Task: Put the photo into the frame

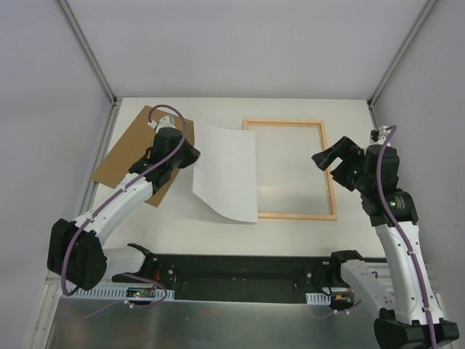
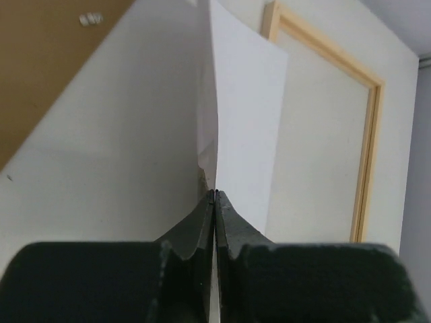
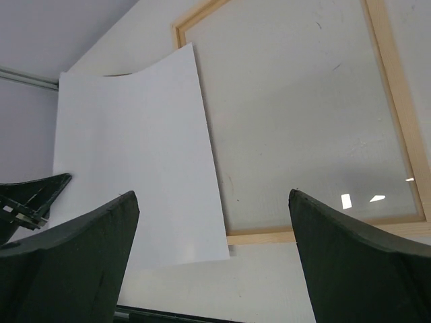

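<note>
White paper was all the top view gave of the photo (image 1: 227,174): reverse side up and bowed in a curve at the middle of the table (image 1: 305,240). Its 3 o'clock edge lapped over the 9 o'clock rail of the light wooden frame (image 1: 294,215). The frame lay flat just to the photo's 3 o'clock, its clear pane showing the tabletop through it.

At the sheet's 9 o'clock edge, the left gripper (image 1: 195,158) had its fingers pressed together on the paper. The left wrist view showed the sheet rising edge-on out of the closed tips.

By the frame's 3 o'clock rail, the right gripper (image 1: 327,166) hung with fingers spread wide, holding nothing.

Further out at 9 o'clock, a brown backing board (image 1: 127,163) lay tilted under the left arm.
</note>
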Controlling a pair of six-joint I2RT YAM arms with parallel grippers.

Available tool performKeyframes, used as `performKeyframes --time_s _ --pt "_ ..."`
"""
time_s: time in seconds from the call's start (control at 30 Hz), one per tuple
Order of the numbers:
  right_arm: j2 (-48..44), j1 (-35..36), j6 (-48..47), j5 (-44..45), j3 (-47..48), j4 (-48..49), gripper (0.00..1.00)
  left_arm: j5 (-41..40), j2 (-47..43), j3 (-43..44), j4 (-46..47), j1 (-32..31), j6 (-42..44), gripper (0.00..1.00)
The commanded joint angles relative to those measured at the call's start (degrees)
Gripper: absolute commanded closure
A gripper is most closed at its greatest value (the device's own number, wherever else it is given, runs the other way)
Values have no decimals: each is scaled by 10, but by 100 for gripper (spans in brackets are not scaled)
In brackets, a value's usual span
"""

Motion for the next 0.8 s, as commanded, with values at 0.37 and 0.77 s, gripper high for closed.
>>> performKeyframes --time_s 0.37,0.77 --pt "19 -18 -61 5 -25 13 5 221 133 -117 361 18 -31 100" --pt "72 -24 -87 -4 -26 36 5 267 264 -91 445 13 -47 100"
